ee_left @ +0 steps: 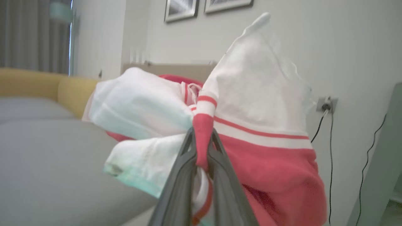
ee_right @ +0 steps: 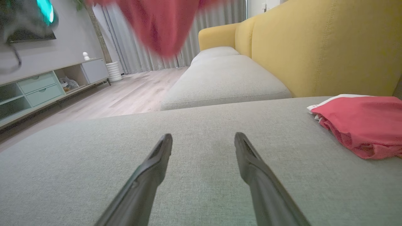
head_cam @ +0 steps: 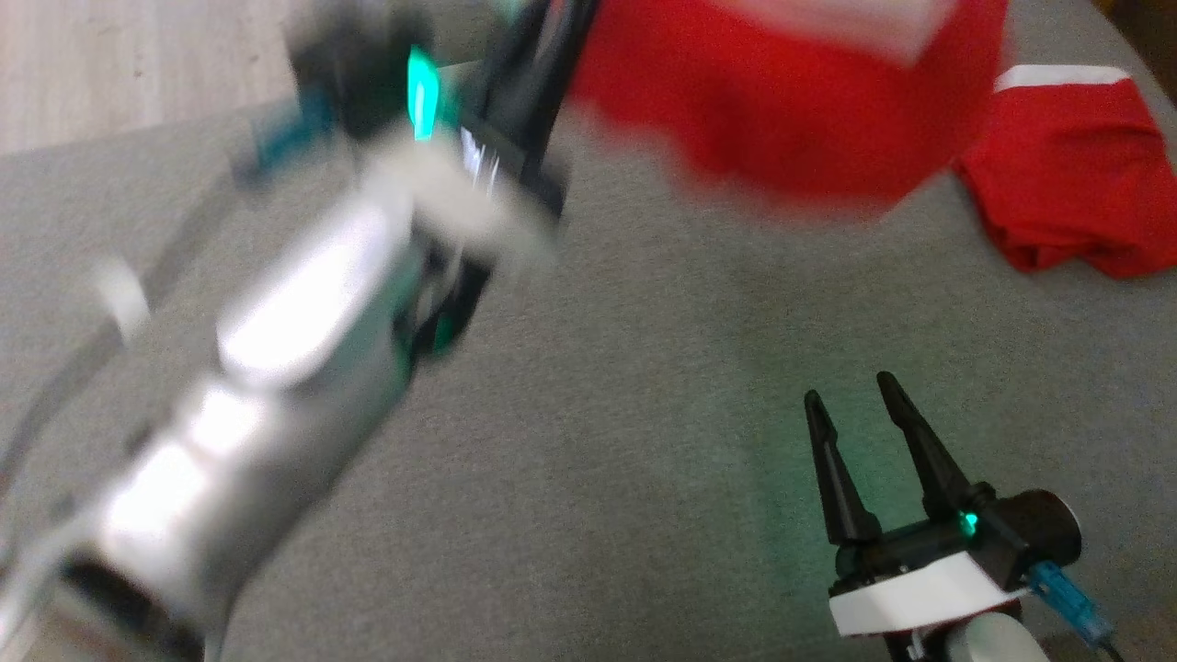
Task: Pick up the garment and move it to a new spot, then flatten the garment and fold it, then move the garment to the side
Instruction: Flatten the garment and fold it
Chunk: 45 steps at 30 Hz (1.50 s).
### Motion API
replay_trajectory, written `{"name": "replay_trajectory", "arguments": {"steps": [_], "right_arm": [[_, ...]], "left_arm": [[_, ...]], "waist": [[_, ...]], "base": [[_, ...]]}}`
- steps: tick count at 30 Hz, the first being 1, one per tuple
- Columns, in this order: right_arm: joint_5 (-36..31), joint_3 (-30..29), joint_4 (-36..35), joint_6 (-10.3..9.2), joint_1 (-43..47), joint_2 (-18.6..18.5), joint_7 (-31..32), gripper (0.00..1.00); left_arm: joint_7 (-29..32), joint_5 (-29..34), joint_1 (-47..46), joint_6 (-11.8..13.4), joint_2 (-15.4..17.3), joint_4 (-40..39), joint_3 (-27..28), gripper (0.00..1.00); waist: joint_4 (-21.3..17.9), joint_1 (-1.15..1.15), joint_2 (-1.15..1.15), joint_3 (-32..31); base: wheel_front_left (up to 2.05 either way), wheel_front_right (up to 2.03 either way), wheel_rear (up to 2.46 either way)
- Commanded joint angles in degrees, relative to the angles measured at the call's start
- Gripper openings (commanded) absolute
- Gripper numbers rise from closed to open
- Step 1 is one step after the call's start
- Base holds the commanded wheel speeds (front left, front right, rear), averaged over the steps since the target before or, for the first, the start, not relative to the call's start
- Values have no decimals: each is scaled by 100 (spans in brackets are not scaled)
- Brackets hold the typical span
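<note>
Closest to you, low over the near edge of the grey seat cushion [head_cam: 598,414], your right gripper [head_cam: 849,387] has its two dark fingers [ee_right: 157,163] spread wide, with nothing between them. They point across the cushion and hang just above it. To the left of it, higher over the cushion, your left arm [head_cam: 276,349] shows as a big blurry silver shape. At its end your left gripper [ee_left: 202,131] is pinched tight on the garment [ee_left: 267,157], squeezing a red fold with white stripes between its fingers. The garment is red and white and all bunched up, and it hangs up in the air over the far part of the cushion. In the head view it is just a red blur. At the far right side of the cushion a second red cloth [head_cam: 1076,184] with a white edge lies folded on it, well apart from both grippers. Behind the cushion stands the yellow sofa back [ee_right: 314,47]. Beyond the cushion you can see another grey cushion [ee_right: 223,78], then the wooden floor [ee_right: 125,94] and a pale green cabinet [ee_right: 37,91]
</note>
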Motion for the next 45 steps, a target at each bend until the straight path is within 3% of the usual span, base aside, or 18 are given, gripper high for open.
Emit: {"name": "replay_trajectory", "arguments": {"steps": [1,5,11,13,32,39,45], "right_arm": [[15,108,-196,37,-74,-83,-21,100],[-15,14,-255,37,-186,-125,-21,100],[-36,-68,-261,37,-289,-189,-21,100],[-44,-76,-240,37,-286,-191,-21,100],[-6,-19,-190,37,-268,-134,-21,100],[-9,-34,-176,37,-238,-130,-21,100],[-13,-35,-187,37,-240,-134,-21,100]], "left_arm": [[-20,54,309,9,243,-44,56,0],[-21,656,1963,9,291,441,-198,0],[-21,1303,2887,9,-35,869,136,0],[-21,1433,3001,9,-89,809,298,100],[189,1886,2609,39,-86,758,193,100],[249,2435,2637,407,-42,279,-171,100],[606,3210,2730,1066,165,-166,-647,100]], "waist": [[124,0,0,55],[403,0,0,279],[666,0,0,376],[731,0,0,365],[625,0,0,355],[612,0,0,342],[571,0,0,341]], "base": [[0,0,0],[0,0,0],[0,0,0],[0,0,0],[0,0,0],[0,0,0],[0,0,0]]}}
